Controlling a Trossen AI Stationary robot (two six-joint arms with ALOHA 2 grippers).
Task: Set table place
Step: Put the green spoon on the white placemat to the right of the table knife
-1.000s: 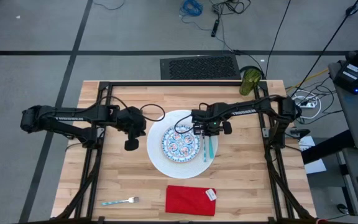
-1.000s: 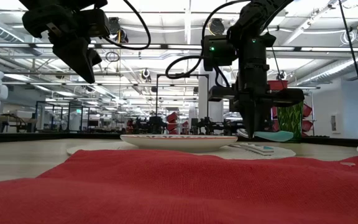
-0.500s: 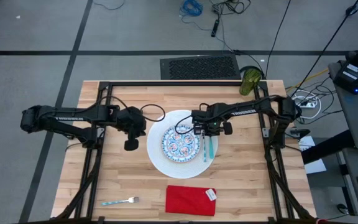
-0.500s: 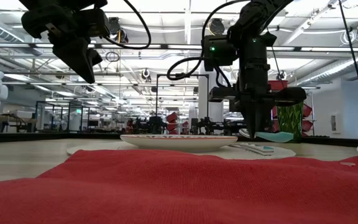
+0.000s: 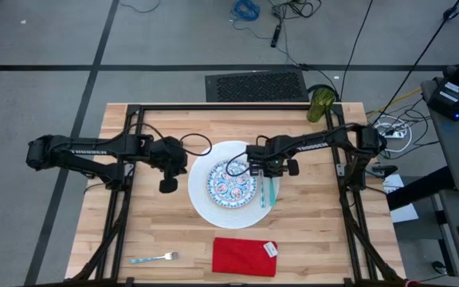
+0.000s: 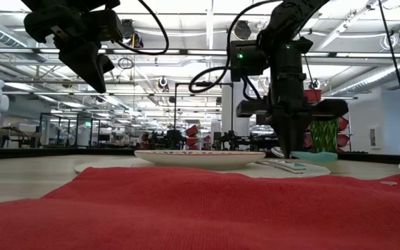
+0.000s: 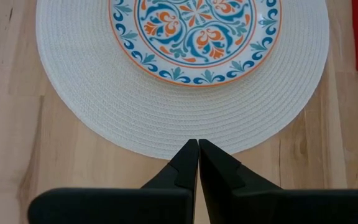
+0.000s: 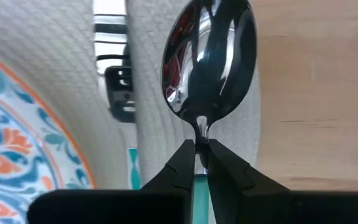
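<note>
The big white round plate [image 5: 202, 199], woven-looking, lies mid-table with the small blue-patterned plate [image 5: 231, 182] on it. A knife [image 8: 110, 37] lies on the white plate's right part. My right gripper [image 5: 271, 169] is shut on the teal-handled spoon [image 5: 272, 191], low over the white plate's right rim. My left gripper [image 5: 168, 186] is shut and empty, in the air beside the plate's left rim [image 7: 185, 134]. The green cup [image 5: 322, 104] stands at the far right corner. The red napkin [image 5: 244, 257] and the fork [image 5: 154, 257] lie near the front edge. My right gripper pinches the spoon's thin neck [image 8: 201, 127] between its two fingers, just behind the bowl [image 8: 209, 56]. The fingers come from above, pointing down, and lie across the spoon. The spoon lies about level, its teal handle [image 6: 312, 156] sticking out just above the white plate's rim.
Black frame rails [image 5: 126, 199] run along the table's left and right sides. Bare wood [image 5: 309, 231] lies to the right of the plate and between plate and napkin. A white tag [image 5: 270, 249] lies on the napkin's right end.
My right gripper has gone a little toward the table's right edge and down with the spoon, which stays level and now sits lower over the plate's rim.
</note>
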